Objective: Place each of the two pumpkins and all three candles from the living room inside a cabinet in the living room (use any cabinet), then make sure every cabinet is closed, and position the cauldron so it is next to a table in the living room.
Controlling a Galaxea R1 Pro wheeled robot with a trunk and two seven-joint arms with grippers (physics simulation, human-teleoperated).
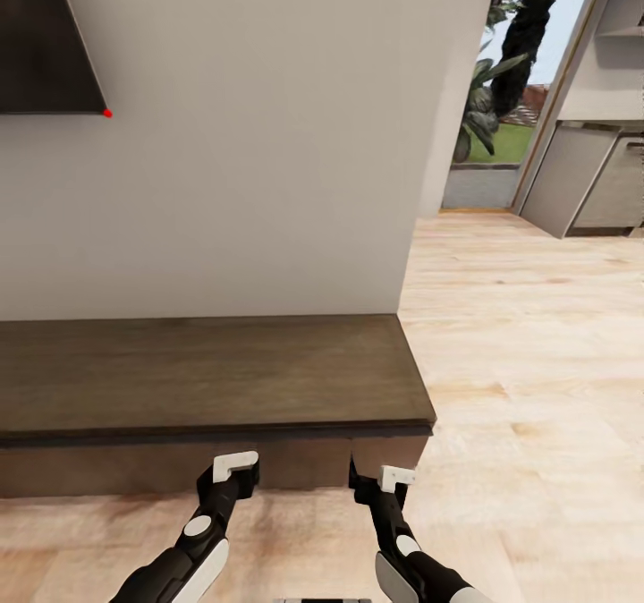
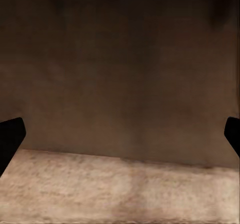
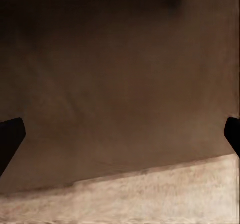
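The long dark-brown cabinet (image 1: 206,370) stands against the white wall, its flat top bare and its fronts flush with no drawer pulled out. My left gripper (image 1: 234,471) and right gripper (image 1: 380,478) hang low, close to the cabinet's front near its right end. In the left wrist view the cabinet front (image 2: 120,74) is very near above the floor, and the left gripper (image 2: 120,134) is open and empty. In the right wrist view the same brown front (image 3: 110,84) is close, and the right gripper (image 3: 120,134) is open and empty. Pumpkins, candles and cauldron are out of view.
A dark wall-mounted screen (image 1: 45,39) hangs above the cabinet's left part. Light wooden floor (image 1: 537,361) stretches past the cabinet's right end toward grey kitchen units (image 1: 590,182) and a glazed opening with plants (image 1: 501,75).
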